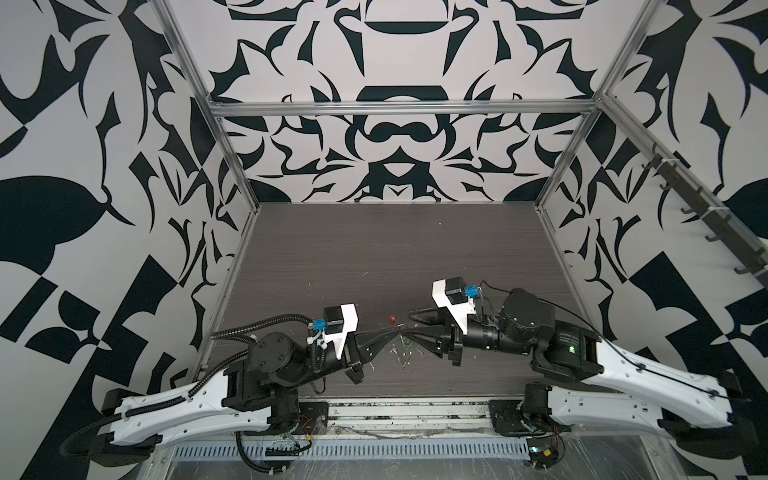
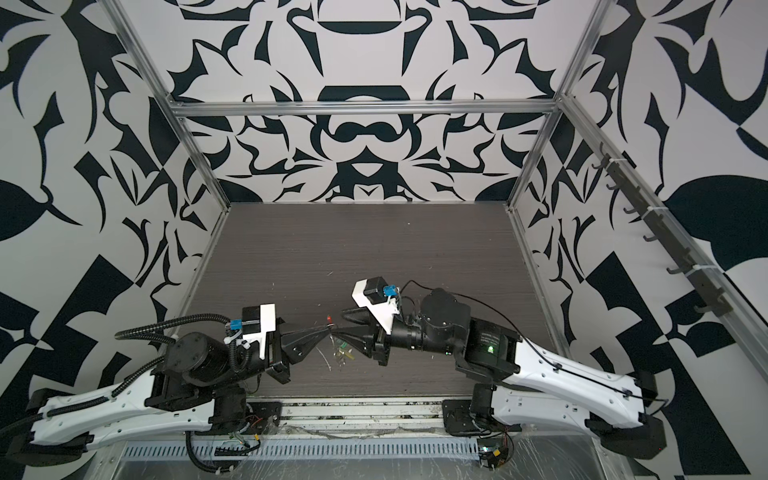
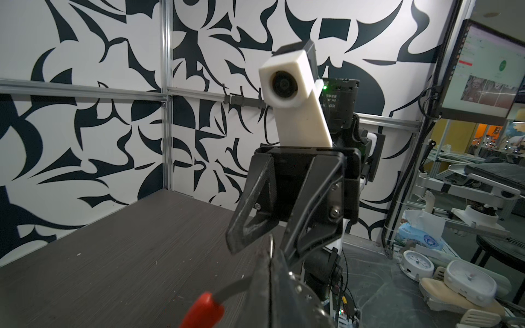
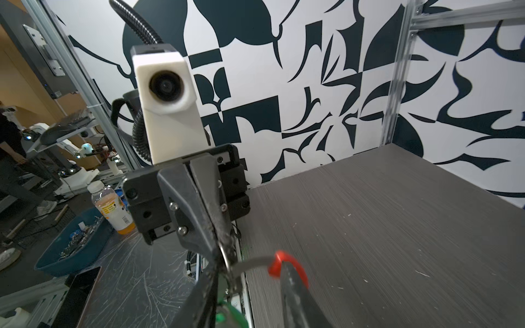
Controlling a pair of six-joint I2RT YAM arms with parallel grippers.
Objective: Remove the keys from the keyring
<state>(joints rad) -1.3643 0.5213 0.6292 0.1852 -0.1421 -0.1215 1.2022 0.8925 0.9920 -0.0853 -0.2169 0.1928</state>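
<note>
The left gripper [image 1: 397, 329] has its fingers pressed fully together on the thin grey wire of the keyring [image 4: 255, 259], and holds it above the desk [image 1: 374, 257], near the front middle. The right gripper [image 1: 407, 322] faces it, tip to tip, with its fingers [image 3: 255, 215] partly apart; they stand on both sides of the hoop, near the red sleeve [image 4: 277, 261], but I see nothing clamped between them. The keys [image 2: 343, 353] hang in a small bunch below the place where the two grippers meet, the green tag [image 4: 227, 315] lowest in the right wrist view. Whether they touch the desk I cannot tell. I judge that the hoop is light and springy, so it will bend and turn if it is held at one point only. The smooth wire can also slip between the fingers, and the sleeve looks to give a better grip. The keys are small and swing freely, so the flat plastic tag is probably the easiest part to pinch.
</note>
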